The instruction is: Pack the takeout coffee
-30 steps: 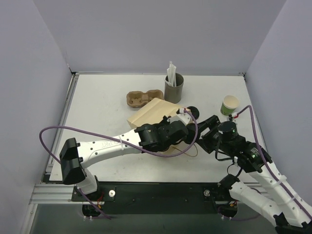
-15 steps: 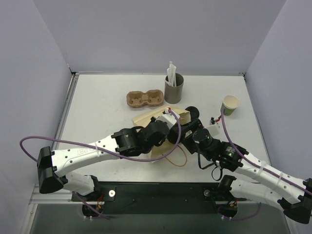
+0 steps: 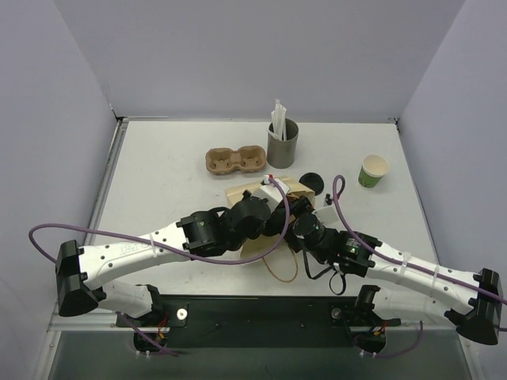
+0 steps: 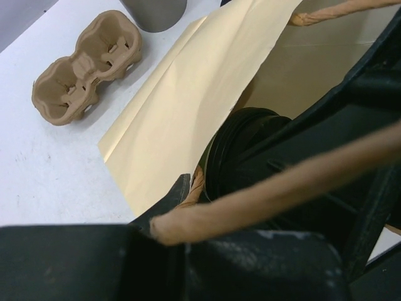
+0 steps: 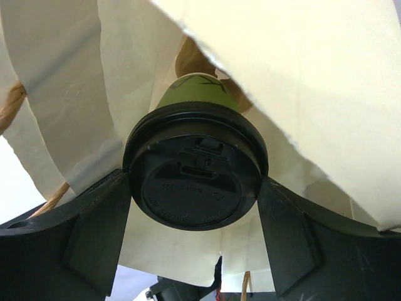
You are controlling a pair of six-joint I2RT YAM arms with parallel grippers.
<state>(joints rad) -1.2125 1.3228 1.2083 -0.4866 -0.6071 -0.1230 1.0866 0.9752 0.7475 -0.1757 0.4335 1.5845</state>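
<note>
The takeout coffee, a green paper cup (image 5: 191, 94) with a round black lid (image 5: 195, 182), lies on its side in my right gripper (image 5: 194, 186). The gripper is shut on it at the lid rim, bottom first in the mouth of a tan paper bag (image 5: 301, 81). My left gripper (image 4: 169, 219) is shut on the bag's twisted paper handle (image 4: 282, 191) and holds the bag (image 4: 188, 106) open. The lid's edge (image 4: 241, 147) shows inside the opening. In the top view both grippers meet at the bag (image 3: 247, 190) and the cup is hidden.
A brown pulp cup carrier (image 3: 235, 161) lies behind the bag, and a grey cup with white straws (image 3: 282, 141) stands to its right. A lidless green cup (image 3: 373, 170) stands at the right, with a loose black lid (image 3: 314, 182) near the bag. Purple cables trail from both arms.
My right arm has swung left from the table's right side and brought the lidded cup into the bag's mouth. The left arm has shifted only a little and still holds the bag by its handle.
</note>
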